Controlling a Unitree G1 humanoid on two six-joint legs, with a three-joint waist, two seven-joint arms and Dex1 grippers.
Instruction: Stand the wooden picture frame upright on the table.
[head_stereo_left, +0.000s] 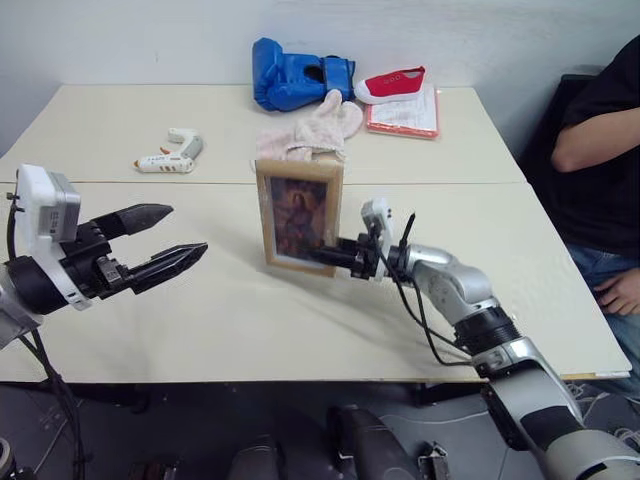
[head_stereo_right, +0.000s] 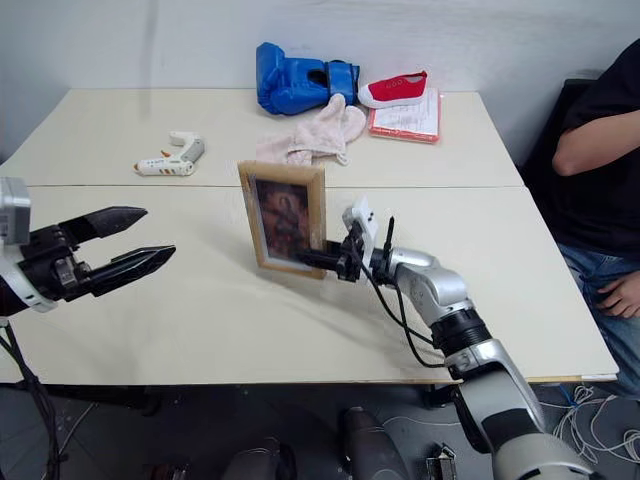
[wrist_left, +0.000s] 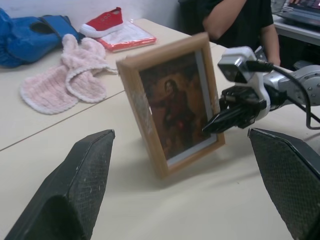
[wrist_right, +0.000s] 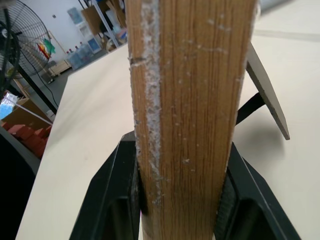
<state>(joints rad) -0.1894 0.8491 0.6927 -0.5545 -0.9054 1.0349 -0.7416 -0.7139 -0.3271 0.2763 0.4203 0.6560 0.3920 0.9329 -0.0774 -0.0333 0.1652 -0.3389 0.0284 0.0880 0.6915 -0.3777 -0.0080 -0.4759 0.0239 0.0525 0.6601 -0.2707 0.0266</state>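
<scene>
Right jaws (wrist_right: 182, 200) pinch upright frame (wrist_right: 187, 100); stand flap (wrist_right: 265, 95) splayed.

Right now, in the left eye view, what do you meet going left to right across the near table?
left gripper → wooden picture frame → right gripper → person's hand

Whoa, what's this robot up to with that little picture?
The robot is setting a wooden picture frame upright on the table. Its right gripper is shut on the frame's side edge, while the frame is held up off the table with its stand flap folded out behind. The left gripper hangs open off to the side, touching nothing. A person sits at the table's right end.
</scene>
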